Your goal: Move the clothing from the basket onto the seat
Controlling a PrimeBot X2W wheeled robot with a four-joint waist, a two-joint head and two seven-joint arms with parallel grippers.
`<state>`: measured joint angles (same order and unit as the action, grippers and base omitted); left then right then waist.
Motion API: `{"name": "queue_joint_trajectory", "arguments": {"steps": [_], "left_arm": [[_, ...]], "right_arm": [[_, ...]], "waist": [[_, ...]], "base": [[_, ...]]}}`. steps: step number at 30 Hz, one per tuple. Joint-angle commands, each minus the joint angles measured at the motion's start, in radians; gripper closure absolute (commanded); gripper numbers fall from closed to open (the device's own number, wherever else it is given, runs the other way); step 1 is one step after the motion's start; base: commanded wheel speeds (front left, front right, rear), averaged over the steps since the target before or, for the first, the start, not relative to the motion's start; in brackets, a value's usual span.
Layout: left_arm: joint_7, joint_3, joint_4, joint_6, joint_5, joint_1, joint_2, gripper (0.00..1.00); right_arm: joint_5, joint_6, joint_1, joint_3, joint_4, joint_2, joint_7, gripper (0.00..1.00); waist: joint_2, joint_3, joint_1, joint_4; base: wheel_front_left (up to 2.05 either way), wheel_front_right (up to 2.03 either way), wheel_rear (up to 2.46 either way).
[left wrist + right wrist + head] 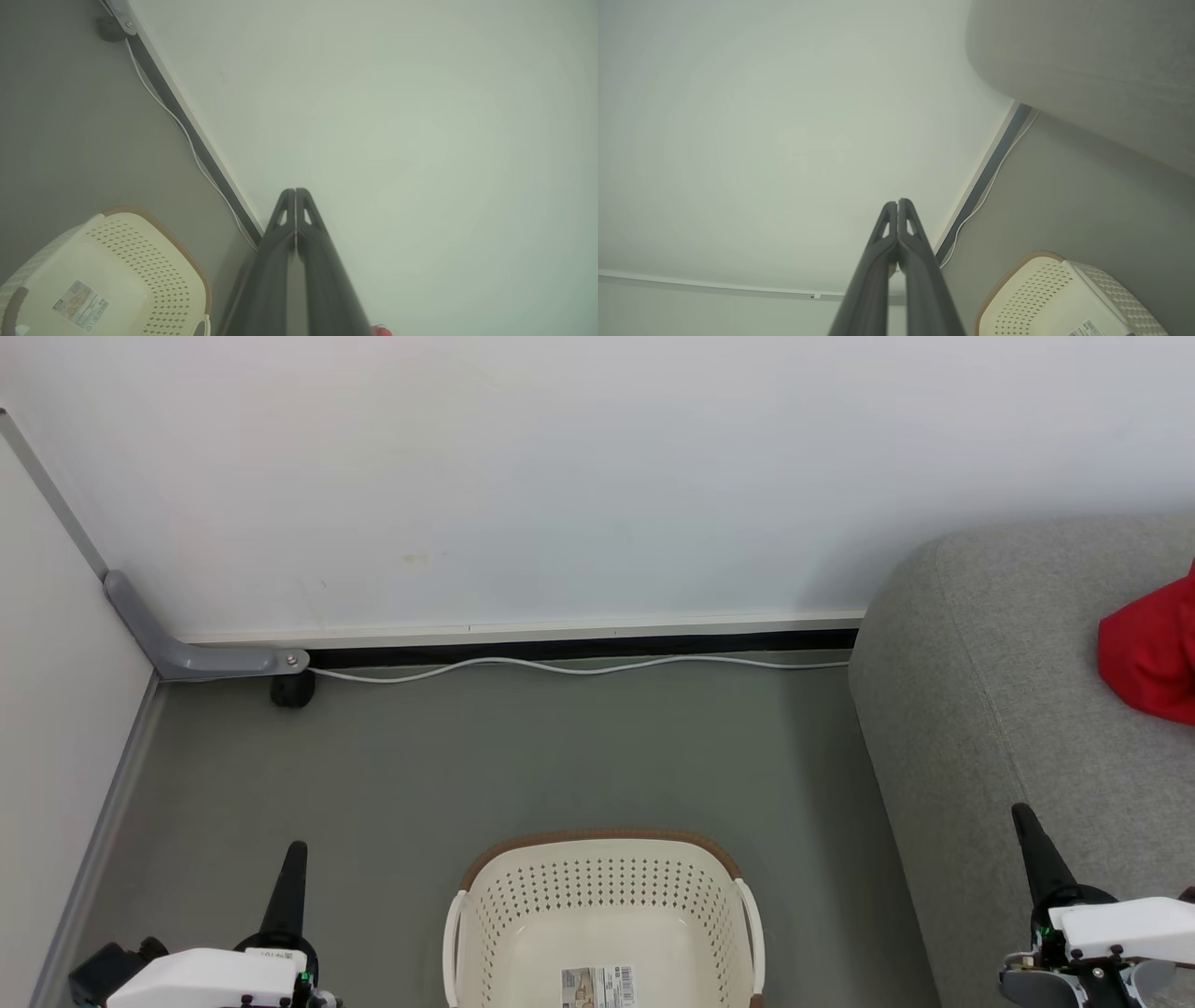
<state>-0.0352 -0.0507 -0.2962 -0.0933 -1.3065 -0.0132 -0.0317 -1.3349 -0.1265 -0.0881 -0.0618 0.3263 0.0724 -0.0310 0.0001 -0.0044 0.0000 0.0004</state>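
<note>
Head view, nearest: left gripper (pixel 295 855) at lower left, fingers pressed together, nothing between them. Right gripper (pixel 1025 817) at lower right, seen against seat (pixel 1008 709), closed the same way. Between them basket (pixel 597 840) stands on grey floor (pixel 560 756), paper label (pixel 597 985) on its bottom. Seat just right of basket. Red clothing (pixel 1153 653) lies on seat top, well away from seat's left edge, partly cut off. Farthest: white cable (pixel 579 665) along foot of wall (pixel 560 476).
</note>
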Motion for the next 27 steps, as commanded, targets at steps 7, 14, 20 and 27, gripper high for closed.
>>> {"name": "queue_joint_trajectory", "arguments": {"steps": [7, 14, 20, 27], "left_arm": [[-0.025, -0.040, 0.037, -0.019, -0.101, -0.070, -0.016, 1.00], [-0.048, -0.050, 0.043, -0.027, -0.189, -0.081, -0.017, 1.00], [-0.066, -0.058, 0.048, -0.033, -0.256, -0.089, -0.018, 1.00], [-0.078, -0.063, 0.051, -0.037, -0.302, -0.095, -0.018, 1.00]], "right_arm": [[-0.094, -0.004, -0.022, -0.009, -0.050, -0.002, -0.029, 1.00], [-0.173, -0.004, -0.021, -0.028, -0.064, -0.011, -0.053, 1.00], [-0.232, -0.004, -0.020, -0.042, -0.074, -0.017, -0.070, 1.00], [-0.273, -0.004, -0.020, -0.052, -0.081, -0.022, -0.083, 1.00]], "waist": [[-0.0001, 0.002, 0.0000, 0.000], [-0.0001, 0.005, 0.0000, 0.000], [-0.0001, 0.006, 0.0000, 0.000], [-0.0001, 0.007, 0.0000, 0.000]], "base": [[0.00, 0.00, 0.00], [0.00, 0.00, 0.00], [0.00, 0.00, 0.00], [0.00, 0.00, 0.00]]}}
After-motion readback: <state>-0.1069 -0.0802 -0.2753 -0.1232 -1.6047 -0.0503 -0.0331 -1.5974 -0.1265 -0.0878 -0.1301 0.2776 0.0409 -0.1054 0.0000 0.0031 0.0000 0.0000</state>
